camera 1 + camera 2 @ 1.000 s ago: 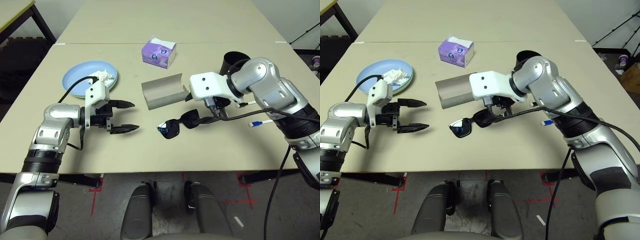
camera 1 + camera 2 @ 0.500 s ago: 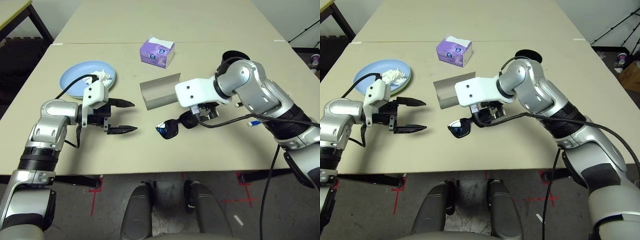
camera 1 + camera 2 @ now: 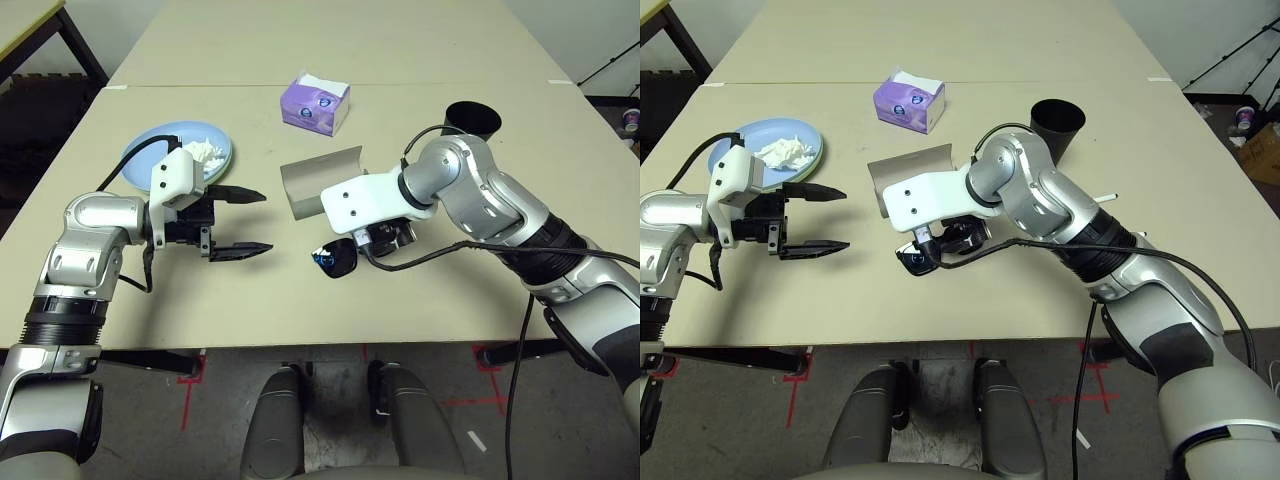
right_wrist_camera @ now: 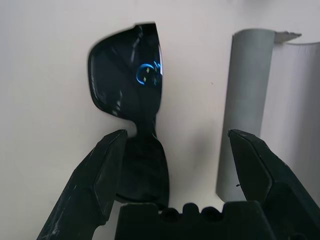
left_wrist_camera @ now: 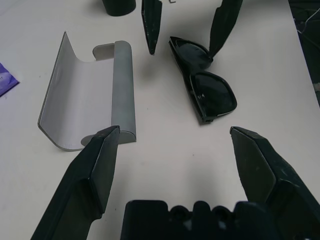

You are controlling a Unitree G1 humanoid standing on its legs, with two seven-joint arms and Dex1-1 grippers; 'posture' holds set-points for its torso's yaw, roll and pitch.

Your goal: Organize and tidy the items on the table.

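Black sunglasses lie folded on the beige table, just in front of the open grey glasses case. My right gripper hangs open right over the sunglasses, one lens lying between its fingers and the case beside them. My left gripper is open and empty, hovering to the left and pointing at the sunglasses and case. A blue plate at the back left holds crumpled white tissue. The black cup stands at the back right. A white marker pen peeks out behind my right arm.
A purple tissue box sits behind the case, near the seam with a second table. The table's front edge runs close below the sunglasses. Bare tabletop lies between my left gripper and the sunglasses.
My right arm has swung left and settled over the sunglasses, uncovering the black cup. The left gripper has risen slightly. Both stay open.
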